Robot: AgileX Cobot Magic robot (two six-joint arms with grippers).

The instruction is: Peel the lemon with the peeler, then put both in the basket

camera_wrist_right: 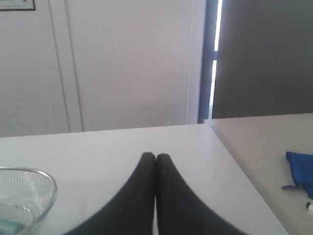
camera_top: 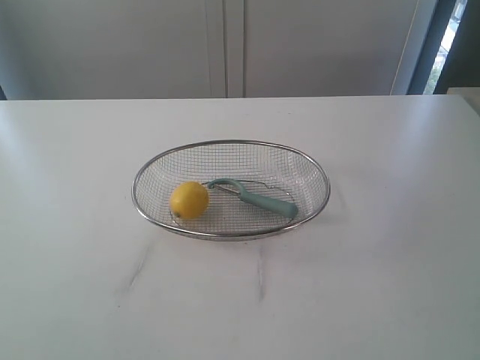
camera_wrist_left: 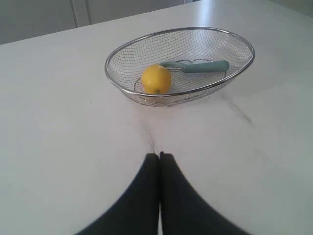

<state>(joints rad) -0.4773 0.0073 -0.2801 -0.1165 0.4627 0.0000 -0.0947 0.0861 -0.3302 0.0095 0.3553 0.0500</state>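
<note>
Lemon (camera_top: 189, 199) and teal peeler (camera_top: 259, 196) both sit in the wire basket (camera_top: 315, 166); left gripper (camera_wrist_left: 159, 155) and right gripper (camera_wrist_right: 156, 156) pinched together, holding nothing.

The left gripper (camera_wrist_left: 159, 156) is closed. Its two dark fingers (camera_wrist_left: 142, 196) press together along their inner edges, tips meeting, and it is tilted downward. The right gripper (camera_wrist_right: 156, 157) is in the same condition, with its fingers (camera_wrist_right: 178, 200) tip to tip and only a thin seam between them. It is held close to level. Wrists and arm joints are out of sight.
</note>
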